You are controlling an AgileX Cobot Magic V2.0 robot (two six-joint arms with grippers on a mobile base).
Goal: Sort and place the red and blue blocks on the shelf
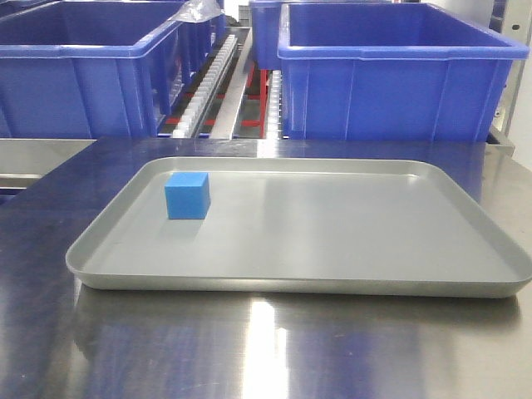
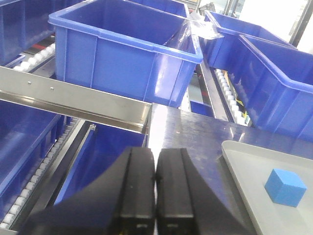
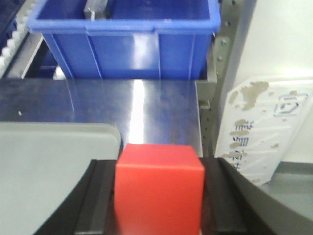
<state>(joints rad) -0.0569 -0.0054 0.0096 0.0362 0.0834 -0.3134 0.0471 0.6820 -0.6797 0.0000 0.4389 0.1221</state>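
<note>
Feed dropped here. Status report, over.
Right gripper shut on small red cube. Left gripper shut, empty. Small sky-blue cube on grey metal tray. No obstruction seen.

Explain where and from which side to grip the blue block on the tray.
Grip the blue block by two opposite side faces, coming down from above: it sits flat in the tray, clear all round, and the rim likely hinders a low approach.
</note>
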